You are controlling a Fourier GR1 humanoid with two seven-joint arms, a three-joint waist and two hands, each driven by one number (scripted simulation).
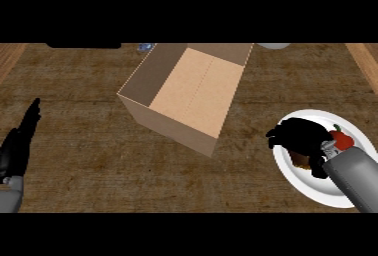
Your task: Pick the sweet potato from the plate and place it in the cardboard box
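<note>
- The round white plate (304, 184) lies nearest, at the right of the brown wooden tabletop (111, 165). It could be dragged or tipped if the lift catches its rim.
- The black right hand (299, 137) is over this plate, fingers curled down round the brown sweet potato (301, 160). Only a small patch of the sweet potato shows beneath the palm, so I cannot judge how well it is seated. If only its end is held, it may swing or slip out on the way up.
- A small red shape (340, 138) sits beside the right wrist. I cannot tell what it is, and if it lies loose on the plate the fingers could knock it.
- The black left hand (18, 145) rests at the left edge, fingers straight and pointing up, well apart from everything. It poses little risk.
- The open tan cardboard box (171, 125) stands in the middle, tilted across the view, with its near corner towards the plate. Its walls are tall, so a low carry could strike the corner and shove the box. A release over the rim rather than the inside would send the sweet potato onto the tabletop.
- At the far edge are a dark flat object (83, 45), a small bluish item (144, 47) and a pale rounded thing (273, 46), all cut off by the edge. An overshoot past the box could reach them.
</note>
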